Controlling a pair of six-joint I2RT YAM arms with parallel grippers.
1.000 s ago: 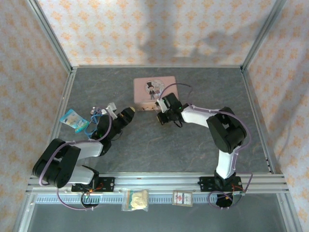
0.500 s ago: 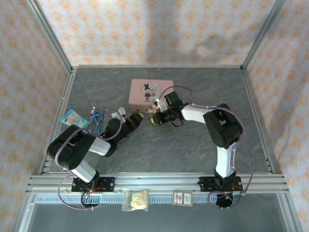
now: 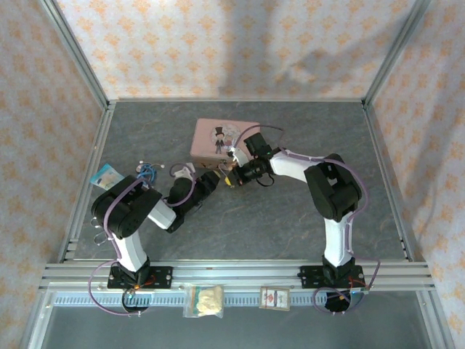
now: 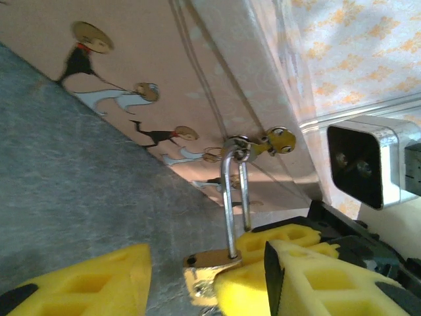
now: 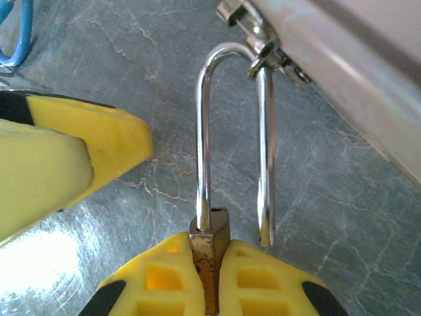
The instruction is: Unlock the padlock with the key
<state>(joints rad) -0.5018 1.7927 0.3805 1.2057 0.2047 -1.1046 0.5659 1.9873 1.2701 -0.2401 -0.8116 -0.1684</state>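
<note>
**Right tool clamped on the padlock at the pink tin's clasp**

Seen from above, my two arms meet near the middle of the grey table [image 3: 290, 218], just in front of the pink tin [image 3: 218, 134].

My right tool [image 5: 210, 249] is clenched on the brass body of the tiny padlock [image 5: 210, 225], with one yellow finger pressed to each flat side. The padlock lies low over the table, just beside the tin's near edge.

Its thin silvery shackle [image 5: 203, 131] runs from the body to the tin's clasp [image 5: 263, 46] and loops through a small ring there. One leg of the shackle goes into the brass body. The other leg ends bare beside the body, not seated in it.

My left tool [image 4: 210, 255] is closing, its two yellow fingers about half open and gripping nothing. It sits close against the padlock on the side away from my right tool. I cannot tell whether it touches the lock.

A blue cable [image 3: 147, 173] lies on the table well to the left.
</note>
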